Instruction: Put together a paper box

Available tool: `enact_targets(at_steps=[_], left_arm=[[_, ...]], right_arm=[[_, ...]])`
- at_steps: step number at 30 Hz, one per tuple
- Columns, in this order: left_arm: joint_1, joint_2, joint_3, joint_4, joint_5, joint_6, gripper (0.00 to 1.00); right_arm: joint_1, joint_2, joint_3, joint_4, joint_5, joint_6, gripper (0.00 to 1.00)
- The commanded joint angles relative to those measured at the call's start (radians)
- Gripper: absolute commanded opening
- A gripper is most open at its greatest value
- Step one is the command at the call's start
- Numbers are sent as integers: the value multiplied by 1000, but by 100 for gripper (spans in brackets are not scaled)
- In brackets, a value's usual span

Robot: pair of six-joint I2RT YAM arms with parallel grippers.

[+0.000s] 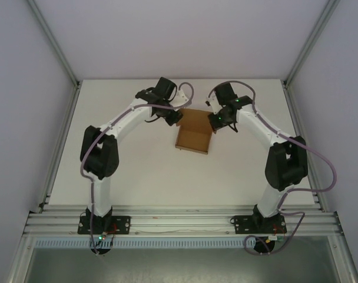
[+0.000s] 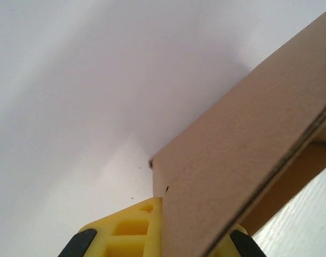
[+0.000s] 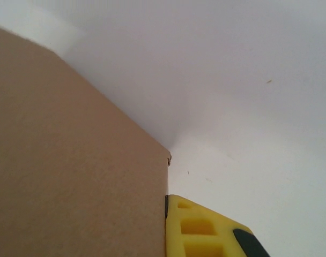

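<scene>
Top external: we pinch the paper box (image 1: 194, 134) at its far corners, left gripper (image 1: 177, 120) and right gripper (image 1: 215, 122) each clamped on cardboard.

Between left pincer (image 1: 176, 119) and right pincer (image 1: 216, 122), the paper box (image 1: 194, 135), one at each far corner, table (image 1: 138, 171) beneath.
</scene>
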Motion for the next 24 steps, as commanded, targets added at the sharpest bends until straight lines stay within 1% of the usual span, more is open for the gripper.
enact_targets(at_steps=[1, 2, 5, 7, 9, 11, 16, 18, 20, 24], left_arm=[[-17, -122, -143, 182, -162, -333, 0], [-25, -146, -180, 210, -185, -393, 0], [-32, -185, -250, 261, -211, -532, 0], [-32, -198, -298, 312, -190, -614, 0], [-36, -206, -336, 364, -165, -660, 0], [-43, -199, -356, 385, -173, -677, 0], [-75, -176, -379, 361, -280, -699, 0], [-84, -174, -401, 377, -288, -718, 0], [-92, -170, -421, 392, -284, -729, 0], [-106, -171, -468, 424, -275, -733, 0]], right_arm=[[7, -57, 2, 149, -18, 252, 1], [18, -58, -5, 175, -12, 288, 1], [50, -55, -27, 237, 28, 399, 1], [67, -44, -37, 283, 23, 466, 0], [83, -31, -36, 307, 27, 507, 1], [101, -14, -27, 316, 71, 547, 1], [121, 20, -10, 340, 123, 656, 2], [128, 27, -6, 353, 146, 697, 2], [131, 37, -1, 371, 129, 725, 3], [134, 63, 30, 354, 138, 763, 4]])
